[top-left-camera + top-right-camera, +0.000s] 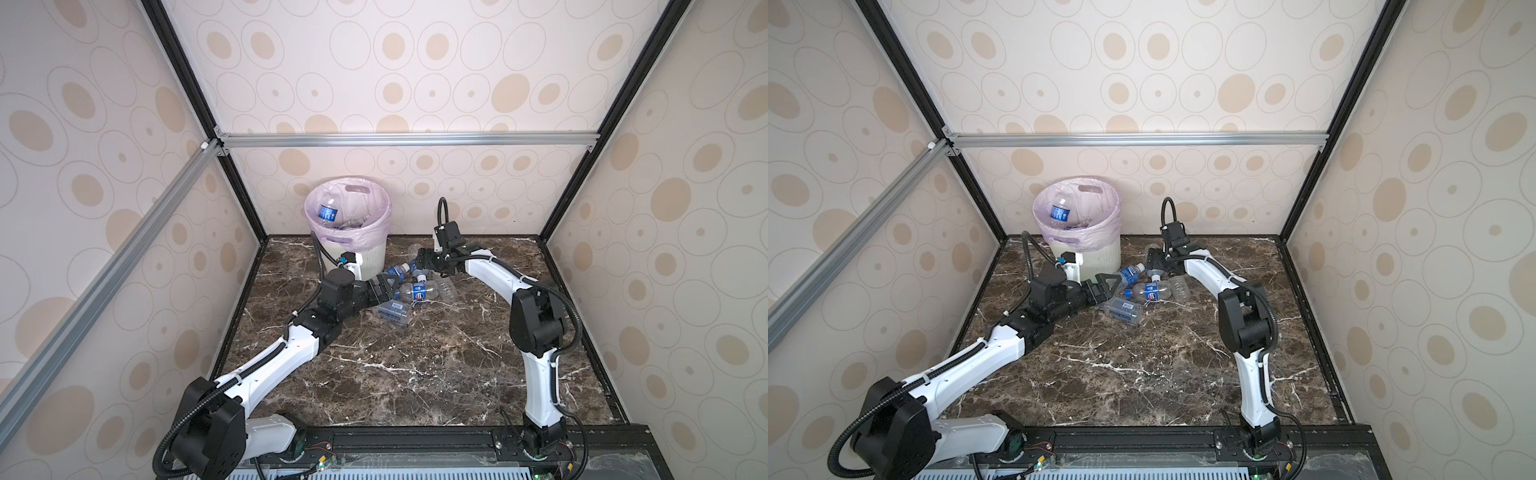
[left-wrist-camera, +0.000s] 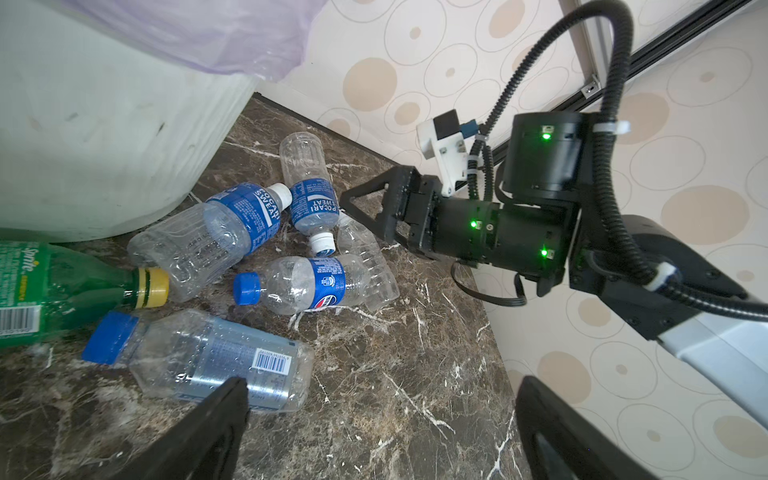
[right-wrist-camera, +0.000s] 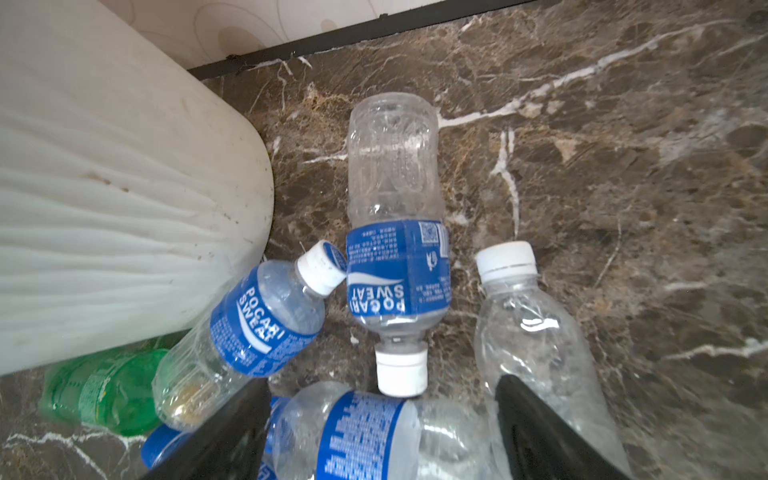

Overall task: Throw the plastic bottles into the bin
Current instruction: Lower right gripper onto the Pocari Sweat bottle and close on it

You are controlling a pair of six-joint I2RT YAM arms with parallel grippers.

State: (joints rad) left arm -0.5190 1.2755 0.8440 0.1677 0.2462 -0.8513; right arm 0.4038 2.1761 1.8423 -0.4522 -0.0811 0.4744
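Several plastic bottles lie in a heap on the marble floor beside the bin [image 1: 368, 253] [image 1: 1100, 257], which holds another blue-labelled bottle [image 1: 328, 212]. My right gripper [image 3: 380, 384] [image 1: 420, 261] hangs open over the heap. In its wrist view a Pepsi bottle [image 3: 361, 436] [image 2: 307, 286] lies crosswise between the fingers, and whether they touch it I cannot tell. Just ahead lie two Pocari Sweat bottles [image 3: 395, 266] [image 3: 262, 328] and a clear white-capped one [image 3: 536, 345]. My left gripper [image 2: 382, 386] [image 1: 388, 289] is open over bare marble, one finger beside a clear barcode bottle [image 2: 216, 361].
A green Sprite bottle [image 2: 62, 286] lies against the bin's base. The back wall's black edge [image 3: 332, 37] runs just behind the heap. Patterned walls enclose the floor on three sides. The two arms' grippers are close together at the heap.
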